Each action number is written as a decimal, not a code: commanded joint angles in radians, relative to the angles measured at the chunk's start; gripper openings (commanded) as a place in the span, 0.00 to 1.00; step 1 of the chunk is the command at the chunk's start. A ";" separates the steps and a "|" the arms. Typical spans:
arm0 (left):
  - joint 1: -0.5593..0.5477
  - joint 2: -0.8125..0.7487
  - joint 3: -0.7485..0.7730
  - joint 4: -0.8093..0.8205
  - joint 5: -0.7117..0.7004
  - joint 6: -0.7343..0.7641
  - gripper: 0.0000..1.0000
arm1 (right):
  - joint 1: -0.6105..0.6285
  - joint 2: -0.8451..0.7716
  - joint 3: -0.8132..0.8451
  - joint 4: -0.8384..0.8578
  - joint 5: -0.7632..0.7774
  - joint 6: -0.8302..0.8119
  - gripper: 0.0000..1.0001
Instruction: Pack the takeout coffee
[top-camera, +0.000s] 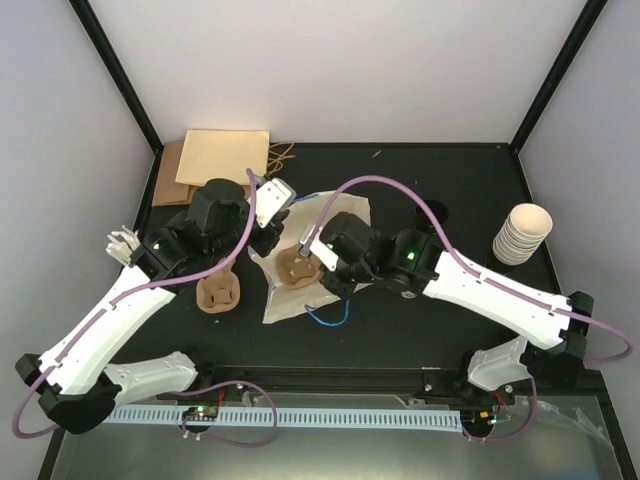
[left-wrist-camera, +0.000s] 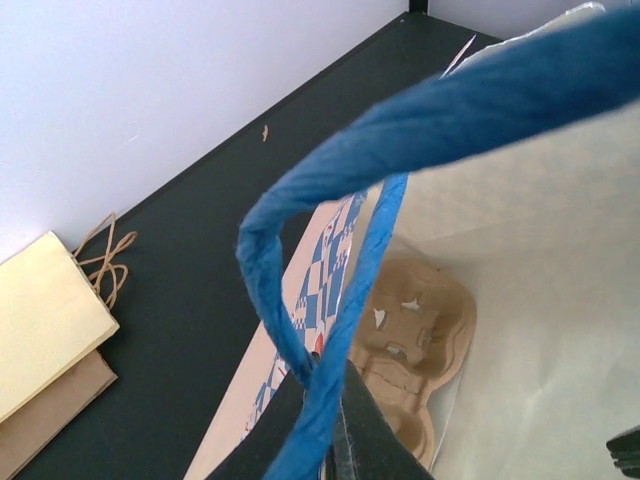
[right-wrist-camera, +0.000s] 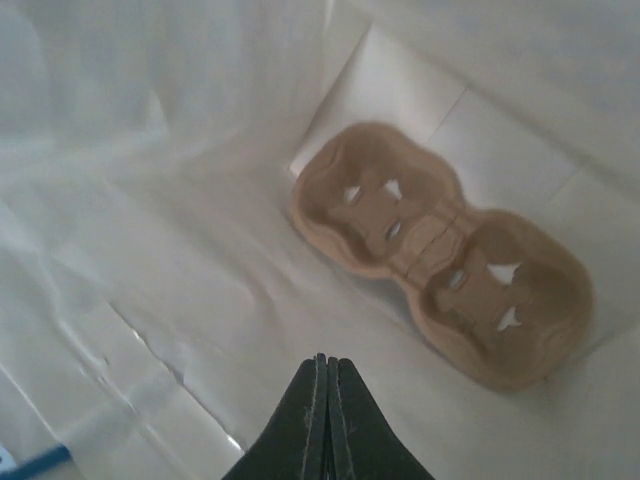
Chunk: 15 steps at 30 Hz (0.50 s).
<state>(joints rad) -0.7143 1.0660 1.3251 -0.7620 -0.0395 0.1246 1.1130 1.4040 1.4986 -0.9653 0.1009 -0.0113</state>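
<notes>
Cup: its place cannot be told from any view. Left gripper (left-wrist-camera: 325, 425), fingers closed on the blue handle (left-wrist-camera: 450, 100) of the bag (top-camera: 285, 300), sits at the bag's mouth. Right gripper (right-wrist-camera: 322, 365), fingers pressed together and gripping nothing, hangs inside the bag above a pulp tray (right-wrist-camera: 440, 250) on its floor. Second tray (top-camera: 218, 292) lies on the table (top-camera: 450, 170), left of the bag. Cup stack (top-camera: 522, 232) stands far right.

Top view bright, even, sharp. Right wrist dim, hazy inside bag (right-wrist-camera: 150, 250). Left wrist: near blue handle (left-wrist-camera: 400, 130) blurred.
</notes>
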 joint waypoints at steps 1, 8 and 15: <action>0.005 -0.023 -0.003 0.030 -0.002 0.033 0.02 | 0.045 0.004 -0.080 0.017 0.059 0.036 0.01; 0.005 -0.034 -0.015 0.040 0.014 0.052 0.02 | 0.131 0.043 -0.157 0.040 0.138 0.026 0.01; 0.004 -0.062 -0.028 0.032 0.164 0.087 0.02 | 0.154 0.088 -0.160 0.046 0.220 0.024 0.01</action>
<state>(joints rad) -0.7143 1.0393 1.2968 -0.7547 0.0040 0.1726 1.2648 1.4788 1.3331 -0.9478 0.2279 0.0040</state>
